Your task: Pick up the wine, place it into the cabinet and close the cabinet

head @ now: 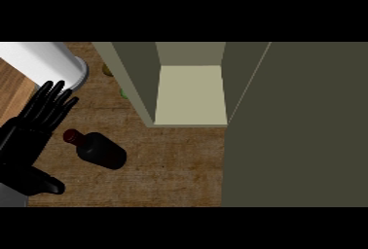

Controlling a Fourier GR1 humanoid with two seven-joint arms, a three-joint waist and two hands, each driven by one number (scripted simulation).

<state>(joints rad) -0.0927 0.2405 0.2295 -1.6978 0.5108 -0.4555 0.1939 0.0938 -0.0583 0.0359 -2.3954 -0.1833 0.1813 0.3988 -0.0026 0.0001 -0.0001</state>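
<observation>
The wine bottle (99, 148) is dark with a dark red cap and lies on its side on the wooden counter (173, 165), cap pointing up-left. My left hand (32, 131) is at the left edge, fingers straight and open, just left of the bottle and apart from it. The olive-grey cabinet (137, 78) stands at the back with its inside shelf (191, 95) showing pale. Its open door (295, 126) fills the right side of the view. My right hand is not visible.
A white cylindrical object (46, 61) stands at the back left, behind my left hand. Small yellow and green items (108, 70) peek out beside the cabinet's left wall.
</observation>
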